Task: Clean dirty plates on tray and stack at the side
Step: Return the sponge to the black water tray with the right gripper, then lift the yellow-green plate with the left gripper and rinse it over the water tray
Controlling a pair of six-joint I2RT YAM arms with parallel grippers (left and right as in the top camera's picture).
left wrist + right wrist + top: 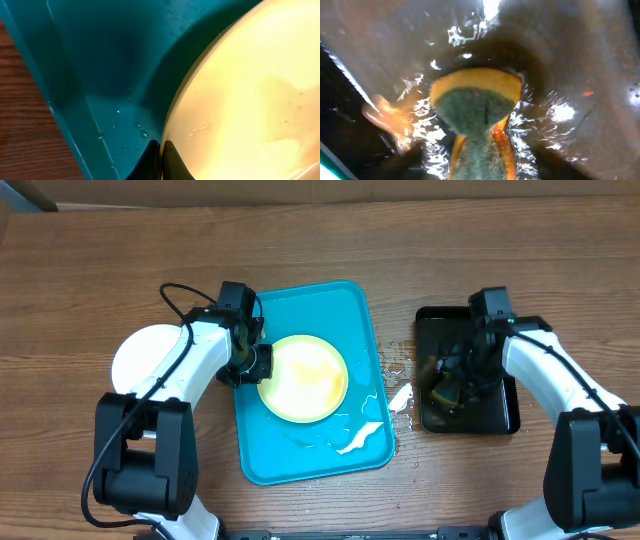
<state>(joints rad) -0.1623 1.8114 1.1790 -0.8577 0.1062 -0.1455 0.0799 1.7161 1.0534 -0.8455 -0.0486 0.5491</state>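
A pale yellow-green plate (303,377) lies on the turquoise tray (300,462). My left gripper (256,364) is shut on the plate's left rim. In the left wrist view the two fingers (161,159) meet at the plate (250,100) edge, which casts a shadow on the wet tray (100,75). A white plate (147,356) rests on the table left of the tray. My right gripper (450,383) hovers over the black tray (440,330). It stands open around a yellow-and-green sponge (475,110), with wet tray showing between sponge and fingers.
Water drops and shiny puddles lie on the turquoise tray's right side (360,438) and on the table between the trays (400,395). The black tray's floor (580,60) is wet and shiny. Bare wood table surrounds both trays.
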